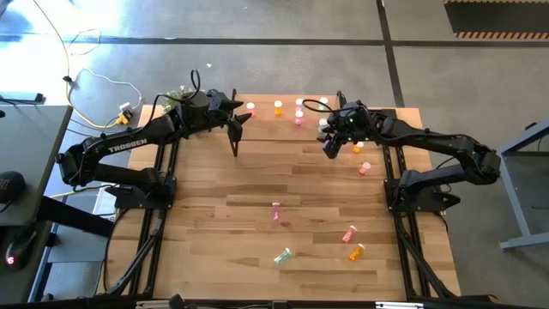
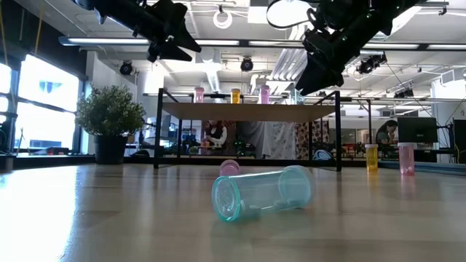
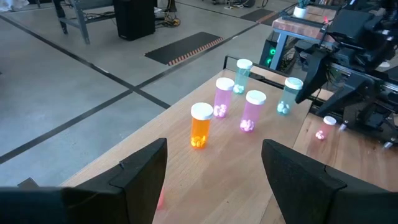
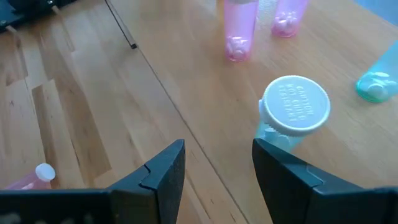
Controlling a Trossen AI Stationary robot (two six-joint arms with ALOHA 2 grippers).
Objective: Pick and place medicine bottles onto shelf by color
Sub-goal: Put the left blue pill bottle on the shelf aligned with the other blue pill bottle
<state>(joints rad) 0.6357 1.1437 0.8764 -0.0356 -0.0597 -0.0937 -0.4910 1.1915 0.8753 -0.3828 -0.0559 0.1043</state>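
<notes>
The shelf (image 1: 268,125) stands at the table's far edge. Upright on it are a pale red bottle, an orange bottle (image 3: 201,126), two pink bottles (image 3: 222,98) and two green bottles (image 3: 290,94). My left gripper (image 3: 214,149) hovers open above the shelf's left end and holds nothing. My right gripper (image 4: 217,146) is open over the shelf's right part, just short of a white-capped green bottle (image 4: 292,111) that stands beside one finger, not between the two. Lying on the table are a pink bottle (image 1: 276,211), a green one (image 1: 283,256), a pale red one (image 1: 349,233) and an orange one (image 1: 356,251).
An orange bottle (image 1: 358,148) and a pink one (image 1: 365,167) stand on the table right of the shelf, close to my right arm. The shelf's thin black legs (image 2: 156,131) rise from the tabletop. The table's middle holds only the lying bottles.
</notes>
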